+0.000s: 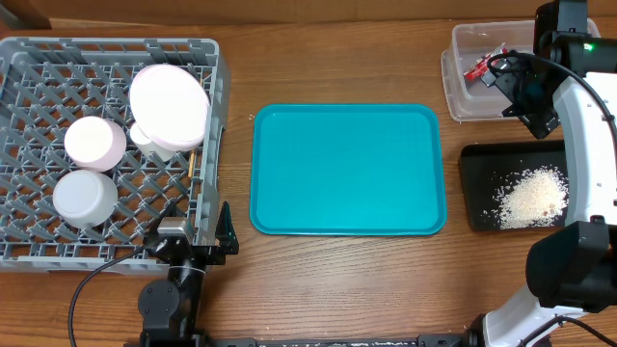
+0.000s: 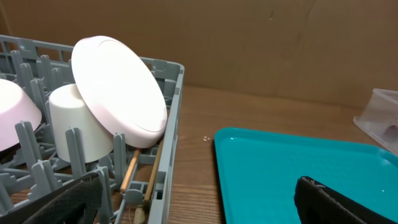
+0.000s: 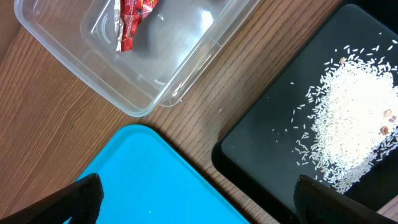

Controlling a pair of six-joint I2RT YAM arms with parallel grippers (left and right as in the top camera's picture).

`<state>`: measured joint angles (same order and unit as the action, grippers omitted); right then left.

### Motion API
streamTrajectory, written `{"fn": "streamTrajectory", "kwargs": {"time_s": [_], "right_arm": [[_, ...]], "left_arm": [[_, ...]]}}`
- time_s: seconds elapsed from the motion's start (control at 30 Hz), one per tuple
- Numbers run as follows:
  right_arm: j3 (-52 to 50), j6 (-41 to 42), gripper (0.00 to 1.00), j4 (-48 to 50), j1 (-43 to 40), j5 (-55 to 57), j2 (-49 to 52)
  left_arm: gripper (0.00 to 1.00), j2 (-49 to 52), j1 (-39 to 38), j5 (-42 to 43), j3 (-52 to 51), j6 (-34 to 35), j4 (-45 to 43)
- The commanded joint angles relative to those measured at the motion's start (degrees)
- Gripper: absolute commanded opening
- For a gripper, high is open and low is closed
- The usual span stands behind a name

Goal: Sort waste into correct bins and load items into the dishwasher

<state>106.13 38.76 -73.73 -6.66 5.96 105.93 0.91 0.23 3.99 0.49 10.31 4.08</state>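
The grey dish rack [image 1: 29, 58] at the left holds a large white plate [image 1: 169, 104] tilted on edge, a pale bowl [image 1: 93, 142], a white cup [image 1: 84, 196] and chopsticks [image 1: 198, 172] along its right wall. The plate [image 2: 118, 90], a cup [image 2: 78, 124] and the chopsticks [image 2: 134, 168] also show in the left wrist view. My left gripper [image 1: 207, 241] [image 2: 202, 211] is open and empty at the rack's front right corner. The clear tub [image 1: 463, 96] [image 3: 143, 81] holds the red wrapper [image 1: 479, 66] [image 3: 134, 18]. The black tray [image 1: 482, 193] [image 3: 267, 143] holds rice scraps [image 1: 530, 198] [image 3: 354, 118]. My right gripper [image 1: 538, 118] [image 3: 199, 205] is open and empty above the gap between tub and black tray. I see no tissue.
A large teal tray [image 1: 347, 169] [image 2: 298, 162] [image 3: 143, 180] lies in the middle of the wooden table, with nothing on it. The right arm's body stands along the table's right edge, over part of the tub and black tray.
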Motion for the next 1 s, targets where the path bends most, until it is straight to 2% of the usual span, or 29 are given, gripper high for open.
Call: {"fn": "streamTrajectory", "kwargs": {"time_s": [0.0,0.5,0.63,0.77,0.97], "right_arm": [[0.87,0.07,1.00,0.13,0.26,0.22,-0.76],[0.87,0.04,1.00,2.16,0.26,2.64,-8.11],[0.81,-0.02,1.00,5.44,0.42,2.64,-12.24],[-0.66,-6.03,0.99,9.86,1.60,2.64,-16.74],[-9.97,-6.25,0.99,19.19,4.37,3.04,-24.96]], "left_arm": [[1.00,-0.70,0.17,-0.85,-0.17,-1.14,0.20],[1.00,-0.70,0.17,-0.85,-0.17,-1.14,0.20],[1.00,-0.70,0.17,-0.85,-0.17,-1.14,0.20],[1.00,-0.70,0.17,-0.85,-0.17,-1.14,0.20],[1.00,-0.70,0.17,-0.85,-0.17,-1.14,0.20]]}}
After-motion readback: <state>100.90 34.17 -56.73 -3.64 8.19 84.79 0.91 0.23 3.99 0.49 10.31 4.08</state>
